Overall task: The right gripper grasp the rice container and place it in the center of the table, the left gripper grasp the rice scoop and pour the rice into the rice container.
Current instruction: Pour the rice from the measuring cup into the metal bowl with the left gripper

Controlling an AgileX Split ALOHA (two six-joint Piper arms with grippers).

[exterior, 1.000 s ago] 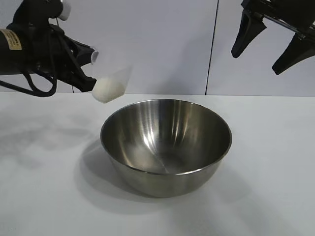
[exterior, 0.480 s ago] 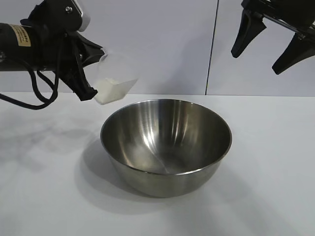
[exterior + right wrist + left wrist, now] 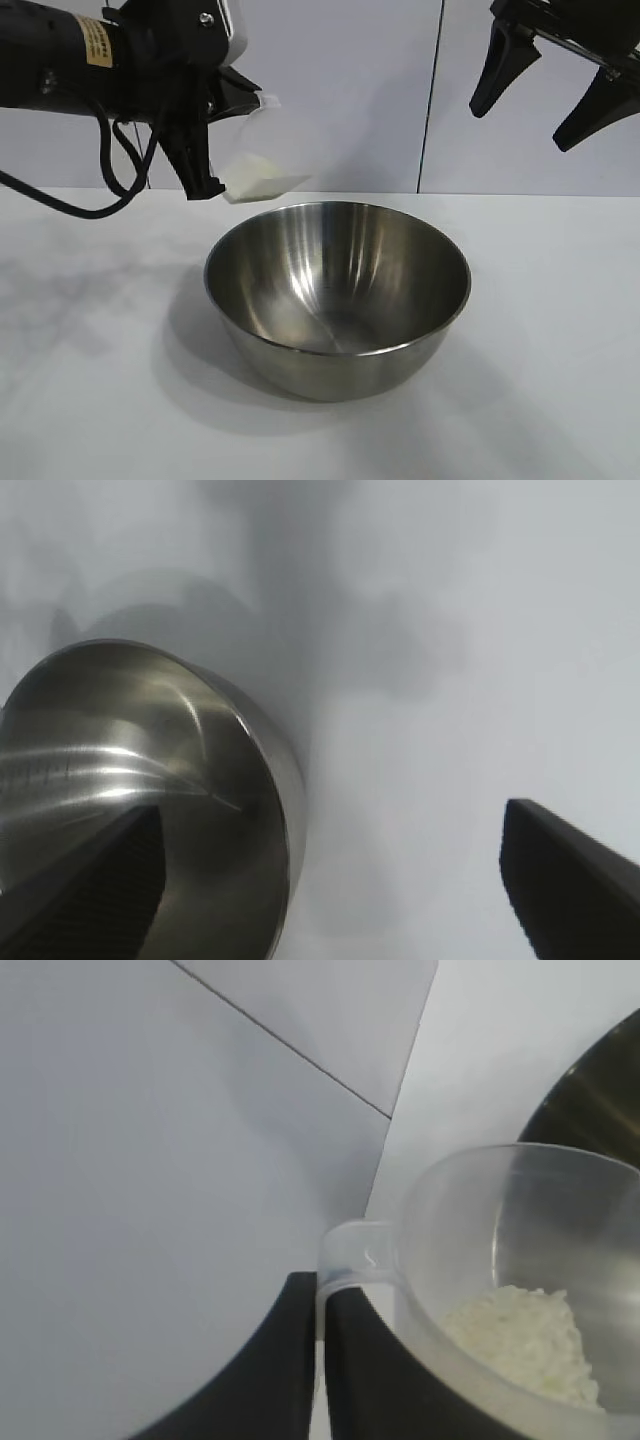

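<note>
The rice container [image 3: 338, 296], a large shiny steel bowl, stands on the white table [image 3: 90, 400] near its middle and holds nothing I can see. My left gripper [image 3: 215, 150] hangs above the bowl's left rim, shut on the stubby handle of the rice scoop [image 3: 262, 160]. The frosted scoop [image 3: 520, 1290] is tipped toward the bowl, with white rice [image 3: 520, 1345] heaped in its low side. The handle is pinched between the two black fingers [image 3: 270, 1370]. High at the upper right, my right gripper [image 3: 545, 85] stands open with nothing in it. The bowl [image 3: 150, 770] lies below it.
A pale wall with a dark vertical seam [image 3: 430, 100] rises behind the table. A black cable [image 3: 60, 205] loops under the left arm. Bare white tabletop surrounds the bowl on every side.
My left gripper has carried the scoop to the right, toward the bowl's rim, and rotated it so it tips further toward the bowl. The right gripper and the bowl have not moved.
</note>
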